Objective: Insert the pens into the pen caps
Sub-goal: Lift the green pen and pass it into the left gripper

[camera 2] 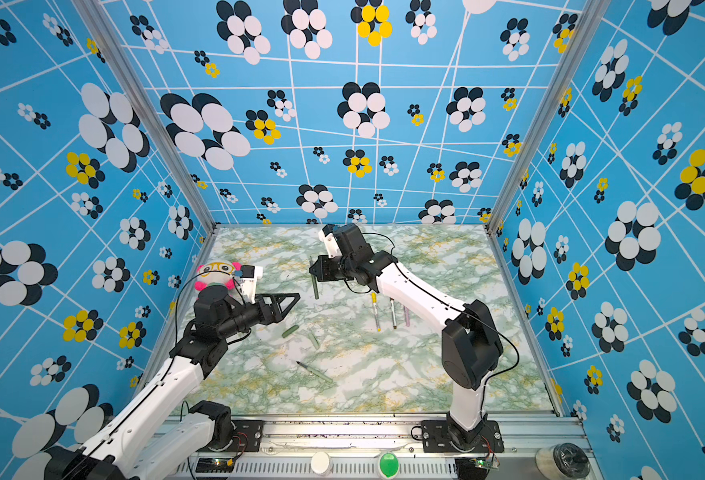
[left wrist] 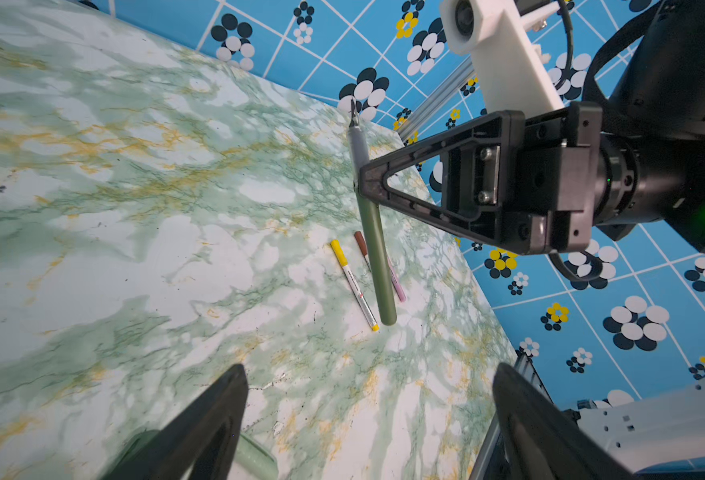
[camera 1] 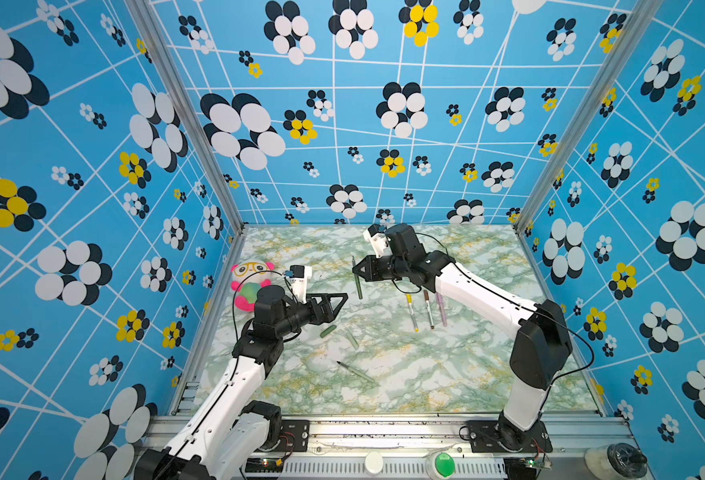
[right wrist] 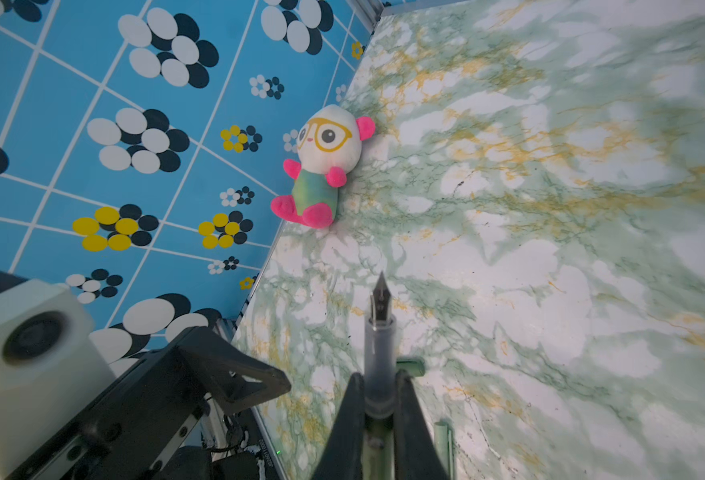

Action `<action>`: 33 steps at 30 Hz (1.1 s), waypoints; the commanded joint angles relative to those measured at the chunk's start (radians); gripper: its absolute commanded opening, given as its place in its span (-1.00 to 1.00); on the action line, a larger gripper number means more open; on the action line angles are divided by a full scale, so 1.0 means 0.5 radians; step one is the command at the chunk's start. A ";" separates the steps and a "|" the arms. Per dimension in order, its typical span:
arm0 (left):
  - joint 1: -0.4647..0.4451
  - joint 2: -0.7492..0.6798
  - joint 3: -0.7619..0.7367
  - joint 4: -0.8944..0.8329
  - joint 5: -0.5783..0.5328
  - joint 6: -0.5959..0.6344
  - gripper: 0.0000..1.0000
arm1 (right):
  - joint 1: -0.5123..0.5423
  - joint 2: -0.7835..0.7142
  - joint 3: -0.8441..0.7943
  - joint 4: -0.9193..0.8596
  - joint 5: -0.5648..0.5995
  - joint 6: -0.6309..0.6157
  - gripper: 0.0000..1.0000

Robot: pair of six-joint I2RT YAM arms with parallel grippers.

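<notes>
Three pens [camera 1: 428,309] look capped; right gripper [camera 1: 357,272] clamps the bare dark green pen [camera 1: 359,289], left gripper [camera 1: 339,307] gapes empty near two loose caps [camera 1: 328,331], pale green pen [camera 1: 357,372] uncapped.

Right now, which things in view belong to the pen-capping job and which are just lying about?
Job: dark green pen in the right end effector; pale green pen; dark green cap; pale green cap; yellow-ended pen; brown-ended pen; pink pen.
Lying about: plush toy; green button.
</notes>
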 commanded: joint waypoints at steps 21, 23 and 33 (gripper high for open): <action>-0.149 0.376 0.140 0.313 0.124 -0.101 0.14 | 0.021 -0.150 -0.321 0.662 -0.441 0.303 -0.93; -0.148 0.385 0.139 0.321 0.113 -0.111 0.04 | 0.024 -0.154 -0.340 0.702 -0.456 0.323 -0.94; -0.149 0.376 0.139 0.336 0.046 -0.125 -0.26 | 0.031 -0.157 -0.360 0.712 -0.482 0.326 -0.93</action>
